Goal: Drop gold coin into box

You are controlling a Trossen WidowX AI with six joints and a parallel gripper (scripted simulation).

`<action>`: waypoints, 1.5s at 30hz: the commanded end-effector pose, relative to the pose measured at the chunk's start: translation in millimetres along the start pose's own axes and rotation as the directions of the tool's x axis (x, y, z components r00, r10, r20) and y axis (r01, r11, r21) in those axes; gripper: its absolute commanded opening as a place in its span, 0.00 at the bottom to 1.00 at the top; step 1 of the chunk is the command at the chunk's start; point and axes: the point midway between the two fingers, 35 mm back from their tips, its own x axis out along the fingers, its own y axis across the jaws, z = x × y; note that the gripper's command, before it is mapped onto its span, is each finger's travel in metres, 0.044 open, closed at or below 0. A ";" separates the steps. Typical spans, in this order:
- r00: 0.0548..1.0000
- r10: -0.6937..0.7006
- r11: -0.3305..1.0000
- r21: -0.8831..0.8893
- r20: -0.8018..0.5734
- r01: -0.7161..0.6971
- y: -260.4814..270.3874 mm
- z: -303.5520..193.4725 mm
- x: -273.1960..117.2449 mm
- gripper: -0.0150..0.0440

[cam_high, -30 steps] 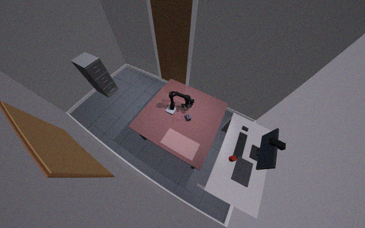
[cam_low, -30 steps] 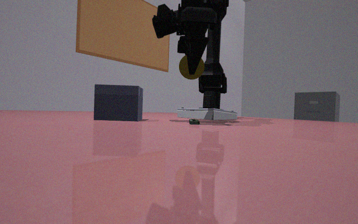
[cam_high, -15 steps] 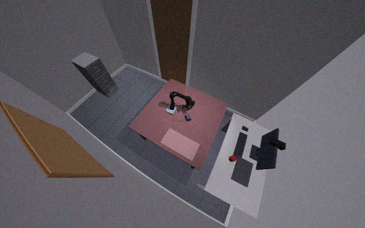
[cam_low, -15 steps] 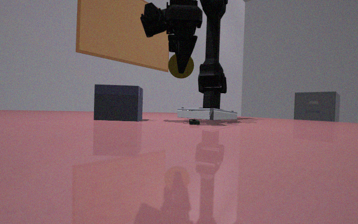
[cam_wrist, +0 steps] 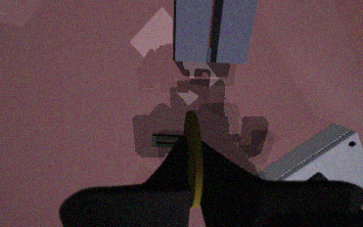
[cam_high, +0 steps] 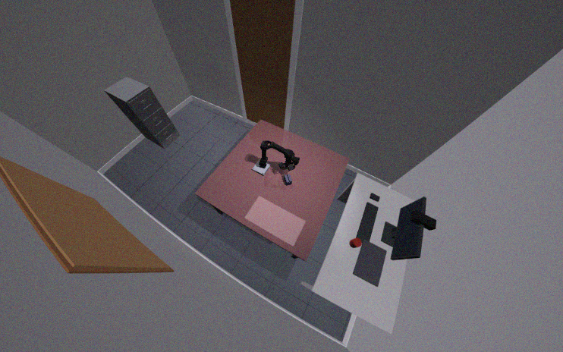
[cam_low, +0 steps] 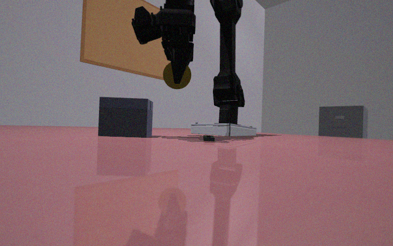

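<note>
The gold coin (cam_low: 167, 76) (cam_wrist: 195, 157) is upright between my fingers, face-on in the exterior view and edge-on in the wrist view. My gripper (cam_low: 177, 81) (cam_wrist: 187, 140) is shut on it, above table height and higher than the box top. The closed grey box (cam_high: 287, 179) (cam_low: 123, 117) (cam_wrist: 192, 34) stands left of the coin in the exterior view and at the top of the wrist view. Its dark slot (cam_wrist: 215, 31) runs nearly in line with the coin's edge, a little to its right. The dark-green holder (cam_low: 208, 138) (cam_wrist: 161, 141) is empty, partly hidden by a finger in the wrist view.
The arm's pale base plate (cam_high: 258, 169) (cam_low: 210, 129) (cam_wrist: 339, 158) lies at the lower right of the wrist view. The pink table (cam_high: 231, 183) carries a lighter rectangular patch (cam_high: 275, 219). A white desk (cam_high: 336, 271) with a monitor (cam_high: 408, 234) stands beside the table.
</note>
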 end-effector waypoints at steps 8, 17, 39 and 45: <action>1.000 0.003 1.000 -0.004 0.011 -0.003 -1.7 29.3 -0.6 0.25; 1.000 0.003 1.000 -0.005 0.015 -0.003 -5.8 51.7 0.0 0.25; 1.000 -0.004 1.000 -0.002 0.013 0.004 -21.2 100.5 0.8 0.25; 1.000 -0.002 1.000 0.002 0.010 0.002 -19.7 94.2 1.5 0.25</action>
